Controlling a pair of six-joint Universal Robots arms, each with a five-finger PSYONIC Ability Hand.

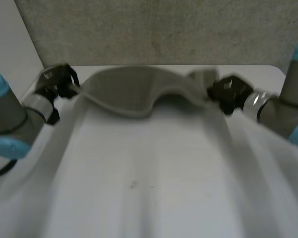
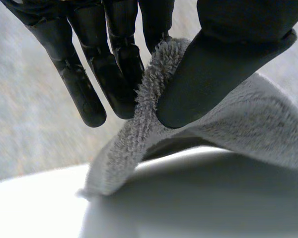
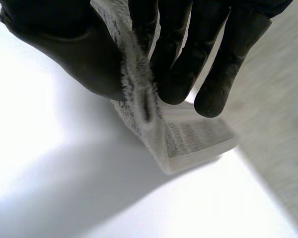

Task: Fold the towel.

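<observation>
White tabletop (image 1: 139, 198) lay bare nearest the camera, and beyond it the grey towel (image 1: 134, 89) hung stretched between the two hands, its middle sagging below the level of the fingertips. The left hand (image 1: 57, 82) held one end. In its wrist view the thumb (image 2: 223, 64) pressed the fluffy edge against the inner side of the fingers (image 2: 114, 69), which lay close together and nearly straight, and the cloth hung from that pinch in the air, with the fingertips well above the table. The right hand (image 1: 228, 94) held the other end the same way, with the edge clamped between its thumb (image 3: 74, 44) and its gathered fingers (image 3: 179, 64). A short doubled flap drooped below those fingertips, clear of the table. Both ends looked gripped and raised, so the step in hand was probably a fling, swinging the towel to spread it flat. Which way the cloth was to go could not be told. The next move would call for both hands to travel together at an even height with the pinches firm, so that the sagging middle did not drag or bunch. They would then need to lower the edge squarely onto the table before the fingers let go.
</observation>
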